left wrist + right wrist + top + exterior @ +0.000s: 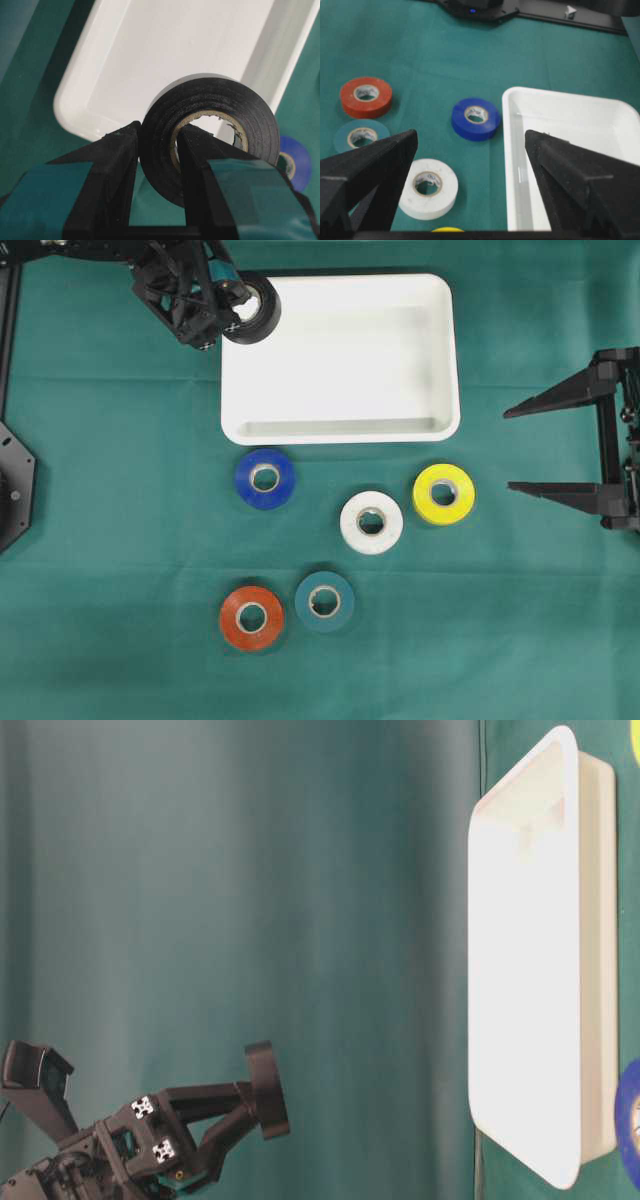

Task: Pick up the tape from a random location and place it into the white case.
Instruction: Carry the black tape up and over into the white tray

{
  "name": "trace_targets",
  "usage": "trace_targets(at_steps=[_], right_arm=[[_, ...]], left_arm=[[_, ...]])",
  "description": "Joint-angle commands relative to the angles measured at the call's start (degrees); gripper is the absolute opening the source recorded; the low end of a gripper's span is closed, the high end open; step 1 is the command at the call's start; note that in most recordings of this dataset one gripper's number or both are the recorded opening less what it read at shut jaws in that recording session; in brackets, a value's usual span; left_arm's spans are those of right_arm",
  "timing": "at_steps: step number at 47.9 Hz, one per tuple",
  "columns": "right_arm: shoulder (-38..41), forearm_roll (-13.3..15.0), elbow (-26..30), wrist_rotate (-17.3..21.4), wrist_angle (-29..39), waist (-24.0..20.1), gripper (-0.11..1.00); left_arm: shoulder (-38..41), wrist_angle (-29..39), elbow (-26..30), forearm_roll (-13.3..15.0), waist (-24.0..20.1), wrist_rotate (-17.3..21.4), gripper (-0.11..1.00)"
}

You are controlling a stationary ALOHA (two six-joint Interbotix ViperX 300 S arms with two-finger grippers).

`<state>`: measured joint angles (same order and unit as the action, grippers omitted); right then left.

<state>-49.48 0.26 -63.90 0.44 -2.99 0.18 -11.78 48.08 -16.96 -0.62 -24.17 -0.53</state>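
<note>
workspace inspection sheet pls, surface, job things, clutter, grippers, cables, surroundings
surface: green cloth covers the table.
job's things: white case holds nothing; black tape is held on edge at the case's upper left corner.
clutter: blue tape, white tape, yellow tape, red tape and teal tape lie flat below the case.
grippers: left gripper shut on the black tape's wall, one finger through its core; right gripper open, holding nothing.
cables: nothing seen.
surroundings: green backdrop.
</note>
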Motion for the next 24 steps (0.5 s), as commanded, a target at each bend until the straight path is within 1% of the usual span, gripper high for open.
trace_targets(at_steps=[1,14,24], right_arm=[[0.3,0.1,1.7,-0.1,-0.2,0.0,0.90],[0.3,0.1,1.7,-0.1,-0.4,0.0,0.90],[0.3,0.1,1.7,-0.1,-0.4,0.0,0.90]], left_arm=[[0.7,-1.2,2.7,-0.2,1.0,-0.1,0.18],[7.1,-1.3,9.8,-0.2,2.3,0.2,0.18],[10.6,-1.0,14.9,-0.2,2.7,0.2,0.18]])
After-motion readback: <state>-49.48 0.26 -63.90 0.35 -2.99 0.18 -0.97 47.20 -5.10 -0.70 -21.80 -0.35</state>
